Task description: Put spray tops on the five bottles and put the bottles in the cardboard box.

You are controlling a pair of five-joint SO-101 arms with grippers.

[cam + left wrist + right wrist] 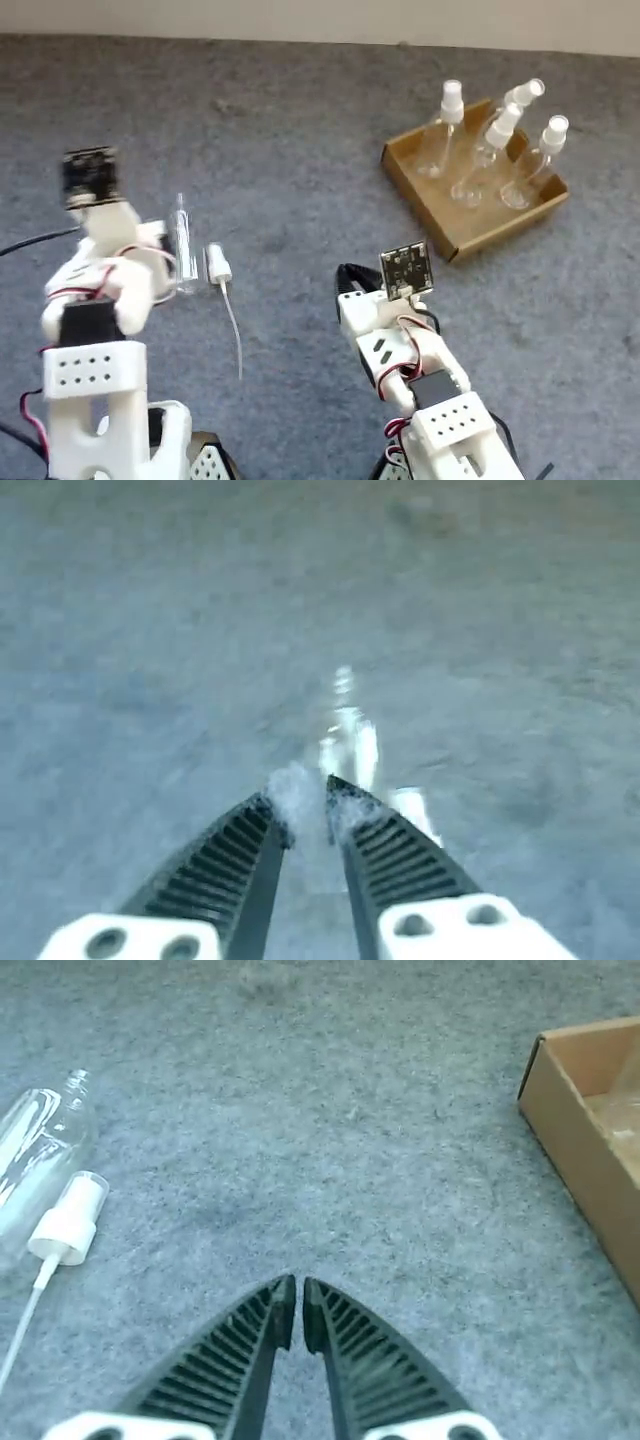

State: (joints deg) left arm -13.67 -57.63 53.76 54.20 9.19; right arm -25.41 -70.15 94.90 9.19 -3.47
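both low; l claw (308,805) at bottle (346,738)

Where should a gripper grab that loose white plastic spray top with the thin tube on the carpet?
Probably the stubby cap of the white plastic spray top, from above, closing across its width: it lies flat, and its thin tube looks too slight to pinch.

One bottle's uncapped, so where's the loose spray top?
In the high view, the spray top lies on the carpet at left, just right of the uncapped bottle.
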